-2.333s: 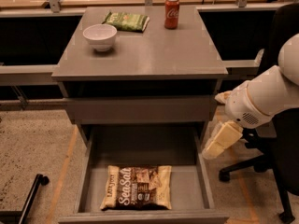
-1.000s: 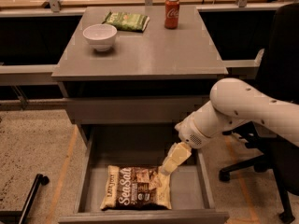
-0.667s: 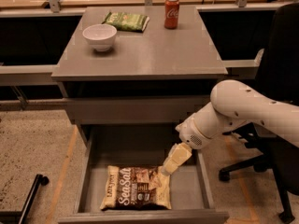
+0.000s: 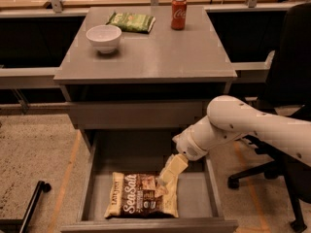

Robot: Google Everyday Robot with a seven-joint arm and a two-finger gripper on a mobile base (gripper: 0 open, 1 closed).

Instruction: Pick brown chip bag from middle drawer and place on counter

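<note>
grey middle drawer point(image 4: 195, 194), tool point(image 4: 163, 182) covering brown chip bag point(image 4: 136, 201) upper right corner

Brown chip bag point(image 4: 138, 198) lies flat on floor of open middle drawer point(image 4: 197, 195), close to front wall, white "Sea Salt" lettering facing up, cream edges showing. Grey counter point(image 4: 160, 50) tops cabinet above. Robot gripper point(image 4: 165, 180) sits low inside drawer, at bag's upper right corner.

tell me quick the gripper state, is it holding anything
Gripper: down in the open middle drawer, at the brown chip bag's upper right corner; it is open and not holding anything.
</note>
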